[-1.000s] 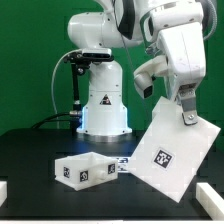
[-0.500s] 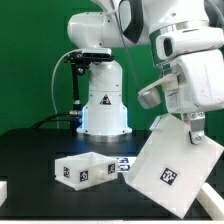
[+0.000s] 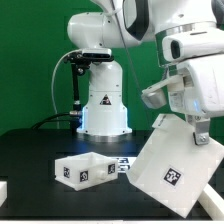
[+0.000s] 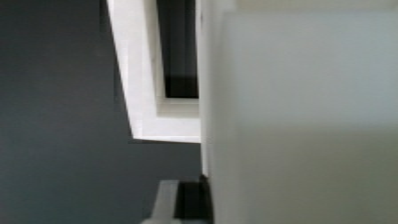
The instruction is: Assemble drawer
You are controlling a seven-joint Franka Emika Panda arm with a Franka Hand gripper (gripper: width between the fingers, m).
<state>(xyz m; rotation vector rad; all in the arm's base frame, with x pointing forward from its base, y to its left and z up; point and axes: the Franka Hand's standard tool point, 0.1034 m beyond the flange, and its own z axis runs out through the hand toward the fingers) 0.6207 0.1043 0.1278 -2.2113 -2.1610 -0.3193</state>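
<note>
My gripper (image 3: 194, 122) is shut on the upper edge of the large white boxy housing (image 3: 165, 172). It holds the housing tilted, on the exterior view's right, low over the black table. A tag shows on the housing's face. One small white open-top tray (image 3: 87, 170) with tags on its side sits on the table at the centre left, close to the housing's lower corner. In the wrist view the housing's wall (image 4: 302, 110) fills most of the picture, with its open rim (image 4: 150, 90) beside it. One finger (image 4: 178, 202) shows against the wall. The second tray is not in view.
The robot's white base (image 3: 103, 105) stands behind the tray. A bit of the marker board (image 3: 123, 160) shows between the tray and the housing. Small white blocks lie at the table's front corners, one on the left (image 3: 3, 190) and one on the right (image 3: 213, 196).
The arm has come down and nearer the camera with the housing in the gripper. The housing sits lower and is still tilted. The tray has not moved.
</note>
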